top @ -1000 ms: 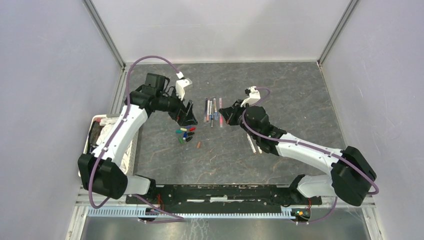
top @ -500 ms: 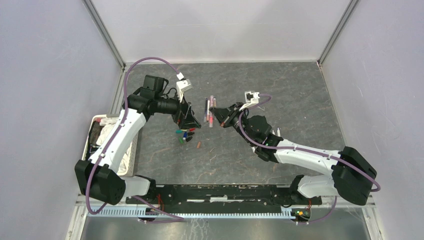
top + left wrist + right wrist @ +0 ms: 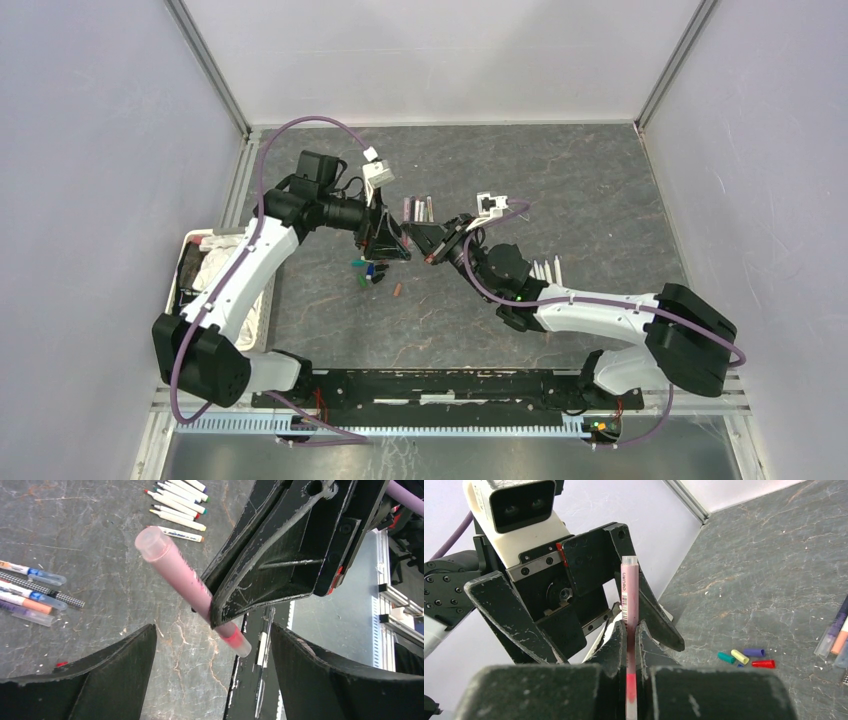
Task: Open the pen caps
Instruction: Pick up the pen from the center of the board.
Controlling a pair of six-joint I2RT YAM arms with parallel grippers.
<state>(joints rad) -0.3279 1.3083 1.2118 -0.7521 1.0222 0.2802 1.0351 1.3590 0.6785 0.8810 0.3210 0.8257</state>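
Observation:
My right gripper (image 3: 630, 626) is shut on a pink pen (image 3: 629, 587), held off the table. Its far end points in between the fingers (image 3: 506, 611) of my left gripper (image 3: 392, 244). In the left wrist view the pink pen (image 3: 176, 572) slants across, and its clear end with a red part (image 3: 239, 642) pokes out past the right gripper's fingertip. My left gripper (image 3: 212, 635) is open and its fingers stand apart from the pen on both sides. Loose pen caps (image 3: 370, 268) lie below the grippers; teal (image 3: 726, 657), yellow (image 3: 739, 656), purple (image 3: 754, 652) and red (image 3: 763, 664) ones show.
Several capped pens (image 3: 418, 208) lie in a row behind the grippers. Several white pens (image 3: 545, 270) lie by the right forearm. A brown cap (image 3: 397, 290) lies alone. A white basket (image 3: 200, 290) stands at the left edge. More pens (image 3: 30, 587) show on the dark table.
My right gripper has lifted the pink pen from the row and carried it left. My left gripper has swung right to meet it, fingers closing slightly.

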